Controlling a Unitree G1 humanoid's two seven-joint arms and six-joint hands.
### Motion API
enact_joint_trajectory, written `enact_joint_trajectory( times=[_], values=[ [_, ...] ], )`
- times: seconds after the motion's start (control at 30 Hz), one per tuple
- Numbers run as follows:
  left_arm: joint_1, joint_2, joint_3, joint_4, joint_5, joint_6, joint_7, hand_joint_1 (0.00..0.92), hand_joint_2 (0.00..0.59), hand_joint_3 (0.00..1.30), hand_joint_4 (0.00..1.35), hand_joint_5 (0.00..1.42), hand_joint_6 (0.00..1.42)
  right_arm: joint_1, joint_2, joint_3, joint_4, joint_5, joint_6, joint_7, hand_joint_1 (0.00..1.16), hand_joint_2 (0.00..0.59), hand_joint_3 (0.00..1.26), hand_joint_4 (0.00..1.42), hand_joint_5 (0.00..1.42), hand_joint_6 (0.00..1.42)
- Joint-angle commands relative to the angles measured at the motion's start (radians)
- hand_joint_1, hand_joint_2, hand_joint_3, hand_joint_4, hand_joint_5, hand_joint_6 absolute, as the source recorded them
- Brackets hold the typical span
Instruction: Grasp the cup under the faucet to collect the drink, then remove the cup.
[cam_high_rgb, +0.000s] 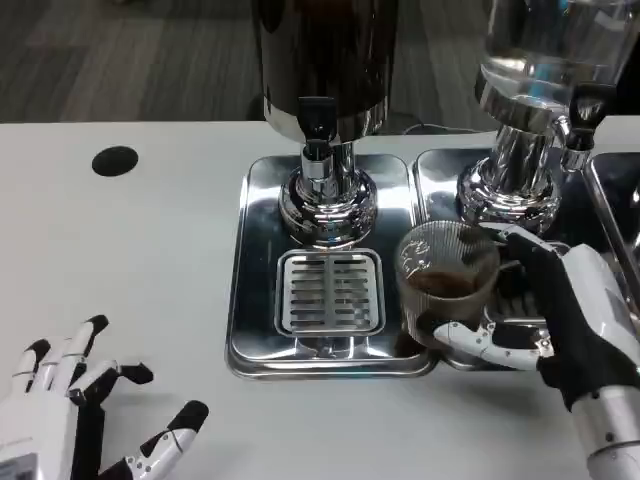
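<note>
The cup (447, 280) is clear and ribbed and holds a shallow layer of dark drink. It stands over the seam between two steel trays, right of the left tray's (262, 262) grille (329, 291) and off to the right of the dark dispenser's (325, 60) faucet (317, 135). The right robot hand (545, 325) is clamped on it: thumb across the lower front, other fingers behind its right side. The clear dispenser (545, 50) stands on the right tray (440, 170), its faucet (583, 115) above and right of the cup. The left robot hand (85, 410) is held just above the white surface (120, 260) at the near left, fingers apart, holding nothing, well apart from the trays. Open surface lies between that hand and the left tray's edge, and in front of both trays. A black disc (114, 160) marks the far left.
</note>
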Motion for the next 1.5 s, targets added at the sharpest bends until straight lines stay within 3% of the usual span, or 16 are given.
enact_joint_trajectory(
  times=[0.03,0.5,0.87,1.4,1.5],
  values=[
    [-0.002,0.007,-0.013,-0.001,0.024,0.001,-0.01,0.0,0.16,0.56,0.08,0.18,0.1,0.047,-0.001,-0.013,-0.064,0.006,-0.043,-0.014,0.89,0.174,0.72,0.8,0.71,0.54],
    [0.003,0.003,-0.017,-0.014,0.054,0.007,-0.017,0.0,0.159,0.56,0.07,0.18,0.1,0.183,0.002,-0.009,-0.086,-0.035,-0.157,-0.062,0.89,0.174,0.71,0.8,0.7,0.54],
    [0.012,0.005,-0.027,-0.035,0.058,0.016,-0.016,0.0,0.156,0.55,0.07,0.18,0.1,0.268,-0.015,-0.025,-0.145,-0.032,-0.196,-0.052,0.89,0.174,0.71,0.8,0.7,0.53],
    [0.024,0.001,-0.03,-0.06,0.071,0.027,-0.018,0.0,0.154,0.55,0.06,0.18,0.1,0.323,-0.008,-0.021,-0.08,-0.053,-0.276,-0.1,0.89,0.182,0.7,0.79,0.69,0.53],
    [0.023,0.0,-0.031,-0.055,0.069,0.026,-0.019,0.0,0.154,0.55,0.06,0.18,0.1,0.322,-0.004,-0.011,-0.059,-0.084,-0.284,-0.124,0.88,0.183,0.69,0.79,0.69,0.53]
  ],
)
